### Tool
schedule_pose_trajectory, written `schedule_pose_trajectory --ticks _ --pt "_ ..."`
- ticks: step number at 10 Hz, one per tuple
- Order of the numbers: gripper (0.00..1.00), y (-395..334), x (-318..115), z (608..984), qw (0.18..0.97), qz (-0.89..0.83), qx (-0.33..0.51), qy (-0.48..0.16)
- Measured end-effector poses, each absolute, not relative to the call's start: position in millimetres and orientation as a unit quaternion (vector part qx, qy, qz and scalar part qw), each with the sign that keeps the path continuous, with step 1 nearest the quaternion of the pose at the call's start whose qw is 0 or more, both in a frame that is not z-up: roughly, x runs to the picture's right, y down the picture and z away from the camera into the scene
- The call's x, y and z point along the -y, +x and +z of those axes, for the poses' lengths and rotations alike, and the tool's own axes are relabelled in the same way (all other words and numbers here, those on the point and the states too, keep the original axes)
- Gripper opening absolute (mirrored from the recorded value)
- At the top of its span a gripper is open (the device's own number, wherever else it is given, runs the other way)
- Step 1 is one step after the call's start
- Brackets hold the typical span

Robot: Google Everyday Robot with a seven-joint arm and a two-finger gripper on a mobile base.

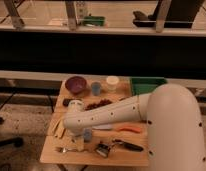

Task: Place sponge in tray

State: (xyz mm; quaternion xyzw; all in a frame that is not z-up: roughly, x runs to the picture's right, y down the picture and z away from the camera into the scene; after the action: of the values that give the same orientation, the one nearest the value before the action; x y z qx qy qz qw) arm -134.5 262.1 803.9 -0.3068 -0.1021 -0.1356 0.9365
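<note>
**End effector low over the counter's front left, far from the green tray**

The green tray [148, 86] sits at the far right corner of the wooden counter [121, 156], and what shows of its inside is plain green. Everything else is placed from it.

The white arm [111, 116] reaches from the robot's bulky body, which stands in front of the tray, leftward across the counter. It bends down at a point well to the tray's left and nearer the camera. The end effector [78, 141] hangs there, low over the counter and well apart from the tray. Whether it is spread or pressed together cannot be told.

The sponge cannot be picked out for certain. A small bluish block [87, 134] shows on the end effector's side towards the tray. Whether this is the sponge, held or not, or a part of the end effector itself, cannot be told.

Just left of the tray stands a white cup [112, 82], then a blue cup [96, 88], then a purple bowl [76, 84], all in the tray's back row. In front of the tray and to its left lie an orange-handled tool [128, 128] and, nearer the camera, a black-handled tool [128, 146]. Pale yellow pieces [58, 128] and a fork [63, 149] lie farthest left of the tray, near the end effector.
</note>
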Motion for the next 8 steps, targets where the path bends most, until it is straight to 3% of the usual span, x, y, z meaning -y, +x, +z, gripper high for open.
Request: schedule_pose_trajectory --ticks 3,7,8 --pt "0.75 -120.9 -260.8 801.7 0.940 -0.124 0.105 -0.299" --pt "0.35 -119.3 -240.5 783.4 0.950 -0.116 0.100 -0.273" --pt "0.20 -119.6 -233.9 778.4 0.952 -0.121 0.094 -0.266"
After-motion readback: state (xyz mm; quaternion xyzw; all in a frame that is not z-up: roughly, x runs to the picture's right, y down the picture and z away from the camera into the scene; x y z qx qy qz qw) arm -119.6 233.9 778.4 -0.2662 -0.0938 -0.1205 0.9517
